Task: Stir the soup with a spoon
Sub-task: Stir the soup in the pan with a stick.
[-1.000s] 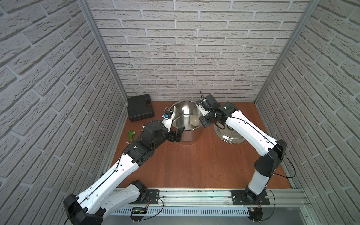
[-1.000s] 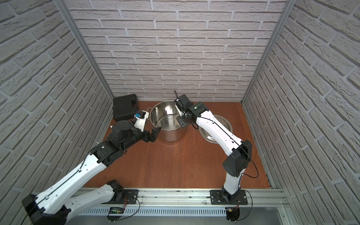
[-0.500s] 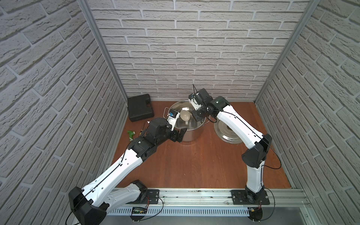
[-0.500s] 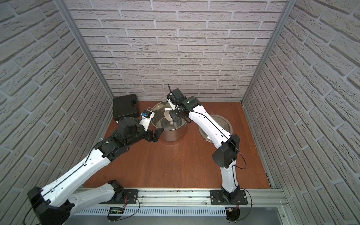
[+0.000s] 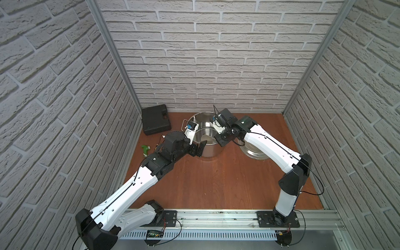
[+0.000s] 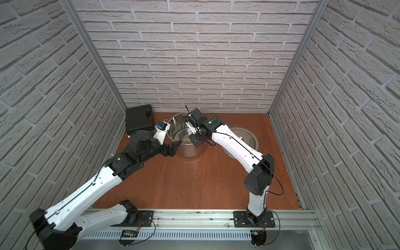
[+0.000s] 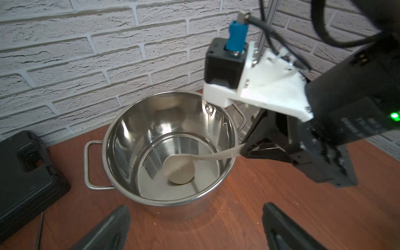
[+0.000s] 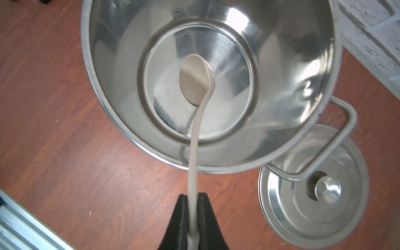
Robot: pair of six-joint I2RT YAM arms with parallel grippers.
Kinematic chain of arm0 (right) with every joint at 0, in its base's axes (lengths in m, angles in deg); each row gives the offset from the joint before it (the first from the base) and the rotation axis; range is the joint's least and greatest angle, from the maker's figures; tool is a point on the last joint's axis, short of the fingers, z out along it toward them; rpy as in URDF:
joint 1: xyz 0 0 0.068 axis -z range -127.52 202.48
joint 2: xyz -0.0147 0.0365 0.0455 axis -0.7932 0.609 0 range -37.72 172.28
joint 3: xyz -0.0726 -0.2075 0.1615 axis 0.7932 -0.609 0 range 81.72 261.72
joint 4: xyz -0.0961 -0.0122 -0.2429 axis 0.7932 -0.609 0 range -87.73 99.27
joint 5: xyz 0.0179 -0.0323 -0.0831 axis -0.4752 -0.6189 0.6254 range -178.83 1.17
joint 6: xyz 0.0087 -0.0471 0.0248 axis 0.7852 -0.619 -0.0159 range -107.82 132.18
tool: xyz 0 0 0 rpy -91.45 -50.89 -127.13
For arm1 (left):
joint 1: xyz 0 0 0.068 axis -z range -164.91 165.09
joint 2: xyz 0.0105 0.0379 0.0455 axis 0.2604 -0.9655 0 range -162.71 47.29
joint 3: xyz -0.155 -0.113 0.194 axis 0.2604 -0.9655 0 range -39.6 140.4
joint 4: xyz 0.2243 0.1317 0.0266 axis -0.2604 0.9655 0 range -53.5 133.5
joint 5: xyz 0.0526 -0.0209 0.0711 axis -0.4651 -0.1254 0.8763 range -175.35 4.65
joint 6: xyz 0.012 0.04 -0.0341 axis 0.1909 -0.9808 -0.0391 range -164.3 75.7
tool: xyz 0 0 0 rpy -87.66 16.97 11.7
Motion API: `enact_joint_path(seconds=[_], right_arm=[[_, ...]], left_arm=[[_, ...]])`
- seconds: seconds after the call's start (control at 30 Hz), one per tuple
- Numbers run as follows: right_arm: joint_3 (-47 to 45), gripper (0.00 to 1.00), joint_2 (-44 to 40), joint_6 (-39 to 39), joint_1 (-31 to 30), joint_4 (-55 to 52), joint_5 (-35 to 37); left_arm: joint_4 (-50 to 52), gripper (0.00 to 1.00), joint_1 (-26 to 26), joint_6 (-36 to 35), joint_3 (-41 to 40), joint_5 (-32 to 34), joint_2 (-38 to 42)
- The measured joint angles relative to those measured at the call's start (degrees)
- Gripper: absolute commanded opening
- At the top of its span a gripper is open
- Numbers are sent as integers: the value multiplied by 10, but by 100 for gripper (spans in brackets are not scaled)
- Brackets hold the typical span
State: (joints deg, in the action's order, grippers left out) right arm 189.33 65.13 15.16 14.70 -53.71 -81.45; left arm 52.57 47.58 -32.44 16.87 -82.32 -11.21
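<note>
The cream-beige spoon [image 8: 195, 80] reaches down into the shiny steel pot [image 8: 292, 75], its round bowl [image 7: 179, 171] low over the bottom near the middle. My right gripper [image 8: 192, 195] is shut on the spoon's slim handle, just outside and above the pot's rim, on the lid's side. No soup shows; the inside of the pot [image 7: 121, 121] looks bare metal. My left gripper [image 7: 195, 207] stands open and holds nothing, higher than the pot's rim, at the pot's near left side. Both top views show the pot [image 5: 208, 151] [image 6: 190, 150] between the two grippers [image 5: 200, 149] [image 5: 220, 141].
A flat steel lid with a knob [image 8: 313, 207] lies on the wooden table right beside the pot [image 5: 253, 149]. A black case [image 5: 155, 122] sits at the back left, a small green-handled tool [image 5: 145, 148] in front of it. Brick walls close three sides.
My right gripper swung the spoon toward the pot's far left side, then came toward the pot's near side. The left gripper stayed open by the pot.
</note>
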Motion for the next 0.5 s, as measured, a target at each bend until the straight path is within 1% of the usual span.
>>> enact_joint_path(seconds=[0.13, 0.27, 0.4, 0.5], right_arm=[[-7, 3, -25, 0, 21, 4, 13], [-5, 3, -22, 0, 41, 13, 22], [44, 2, 17, 0, 50, 10, 26], [92, 3, 57, 1, 48, 13, 12]], left_arm=[[-8, 98, 0, 2, -5, 4, 3], [-10, 98, 0, 3, -7, 5, 3], [-11, 98, 0, 4, -7, 5, 3], [-11, 98, 0, 4, -7, 5, 3]])
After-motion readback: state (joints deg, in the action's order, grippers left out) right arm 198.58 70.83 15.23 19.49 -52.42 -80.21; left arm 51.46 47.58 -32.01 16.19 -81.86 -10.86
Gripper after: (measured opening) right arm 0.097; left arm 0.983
